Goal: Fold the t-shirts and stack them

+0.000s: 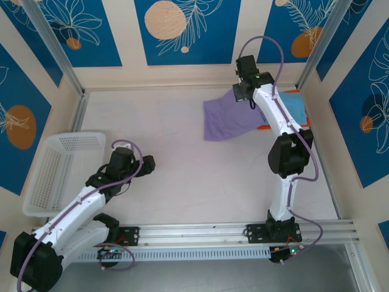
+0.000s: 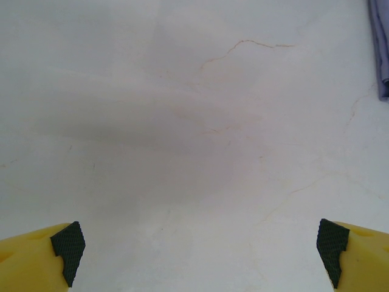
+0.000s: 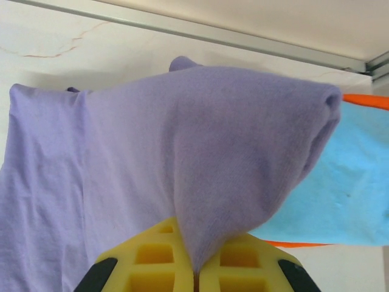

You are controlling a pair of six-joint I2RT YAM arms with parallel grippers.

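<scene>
My right claw (image 3: 196, 275) is pressed together on a pinch of the lavender t-shirt (image 3: 182, 146). The cloth tents up from the jaws and drapes away to both sides. I judge I hold it raised like this to carry one edge over into a fold. Just beyond the claw, to its right, the light blue t-shirt (image 3: 346, 188) lies flat on the orange t-shirt (image 3: 366, 100), ready as a stack. The lavender cloth looks soft and lightly creased. My left claw (image 2: 197, 249) hangs spread over bare bench (image 2: 182, 121), holding nothing.
</scene>
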